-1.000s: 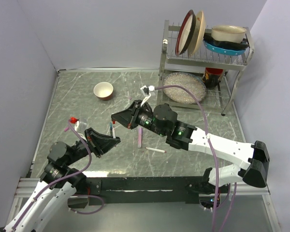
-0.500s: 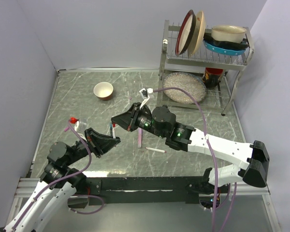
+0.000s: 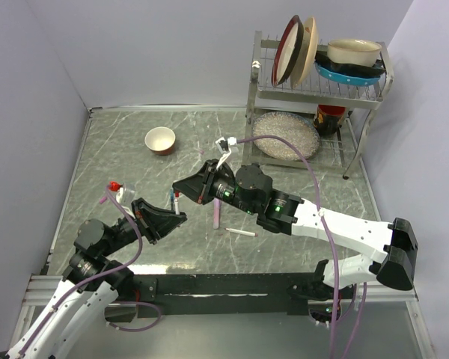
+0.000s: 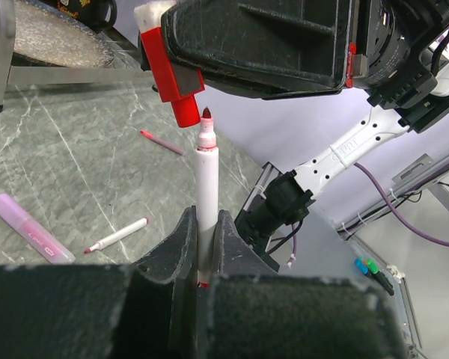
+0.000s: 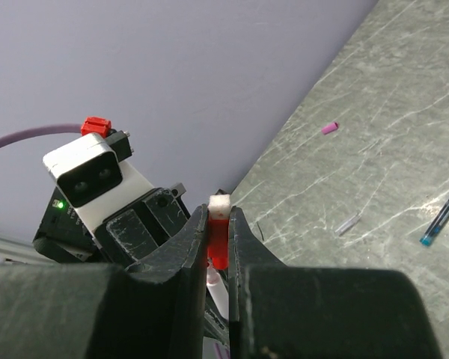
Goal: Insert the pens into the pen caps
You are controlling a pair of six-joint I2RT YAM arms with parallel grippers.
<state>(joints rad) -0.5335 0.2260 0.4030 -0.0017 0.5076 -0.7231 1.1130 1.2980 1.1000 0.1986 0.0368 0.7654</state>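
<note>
Left fingers point(image 4: 181, 241) close narrowly on a slim white pen point(image 4: 206, 187), gripping its smooth barrel low down and holding it upright with the red felt tip at 12 o'clock. Right fingers point(image 5: 188, 250), black and blocky, pinch a short red cap point(image 5: 218, 245), a glossy plastic tube with a white plug at its outer end.

From the left wrist camera the red cap sits just beside the pen tip, at about its 10 o'clock. Its open end is level with the tip and not over it.

From above, the two arms meet near the middle of the grey, marble-veined worktop point(image 3: 120, 149), with the pen between them, off the surface.

Lying flat on the worktop at the held pen's 3 o'clock in that top view are a thicker lilac tube point(image 3: 218, 212) and, just past it at 4 o'clock, a second white pen point(image 3: 241, 232). The two are apart.

A small round bowl point(image 3: 160, 140), white inside with a brown rim, stands at 11 o'clock on the worktop. A wire dish rack point(image 3: 314, 90) at 1 o'clock carries tilted plates and stacked bowls, with a glittery round plate point(image 3: 286, 134) on its lower shelf.
</note>
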